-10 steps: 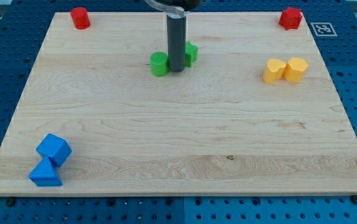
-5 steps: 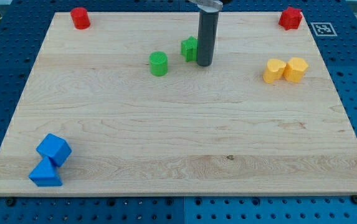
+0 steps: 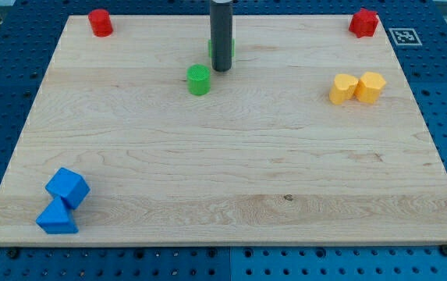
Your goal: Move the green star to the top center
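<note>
The green star is near the top centre of the wooden board, almost wholly hidden behind my rod; only slivers of green show at the rod's sides. My tip rests on the board just below the star, touching or nearly touching it. A green cylinder stands a little to the lower left of the tip, apart from it.
A red cylinder stands at the top left corner, a red block at the top right. A yellow heart and yellow hexagon touch at the right. A blue cube and blue triangle lie at the bottom left.
My tip went right around the star, then came back left and up. The green star slid left and up toward the top centre. The green cylinder stayed put.
</note>
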